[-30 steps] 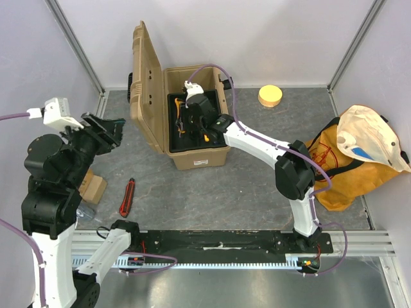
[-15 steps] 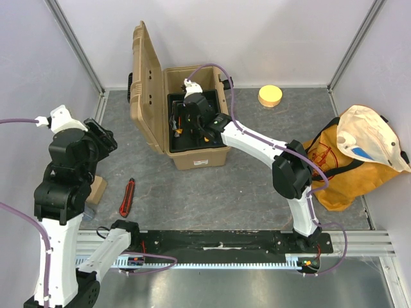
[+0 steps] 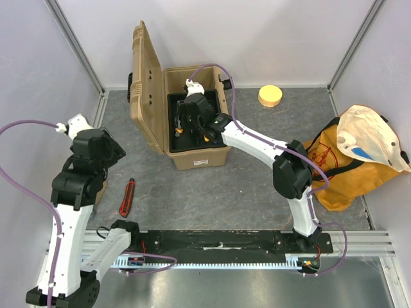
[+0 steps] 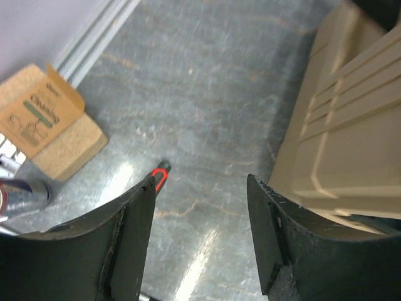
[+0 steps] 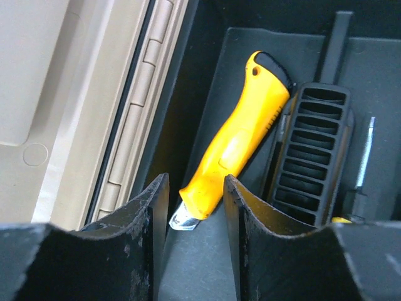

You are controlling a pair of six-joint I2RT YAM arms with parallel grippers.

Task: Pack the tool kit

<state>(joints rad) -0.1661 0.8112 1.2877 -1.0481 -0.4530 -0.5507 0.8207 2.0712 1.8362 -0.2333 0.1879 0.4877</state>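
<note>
The tan toolbox (image 3: 199, 157) stands open at the back, its lid (image 3: 144, 77) upright on the left. My right gripper (image 3: 182, 125) reaches into its black tray (image 5: 250, 69). A yellow utility knife (image 5: 241, 132) lies in that tray. Its blade end sits between my right gripper's (image 5: 194, 194) open fingers, with a gap on the left side. A red-and-black utility knife (image 3: 127, 197) lies on the table near the left arm. Only its tip (image 4: 161, 173) shows beside the left finger. My left gripper (image 4: 200, 188) hangs open and empty above the grey table.
A cardboard box (image 4: 47, 128) and a metal can (image 4: 19, 195) sit at the left wall. A round yellow object (image 3: 270, 95) lies at the back right. An orange fabric bag (image 3: 350, 160) slumps at the right. A black ribbed part (image 5: 310, 157) fills the tray beside the knife.
The left arm has swung down and toward the near side, its gripper now pointing at the table by the red knife. The right gripper has shifted only slightly inside the toolbox.
</note>
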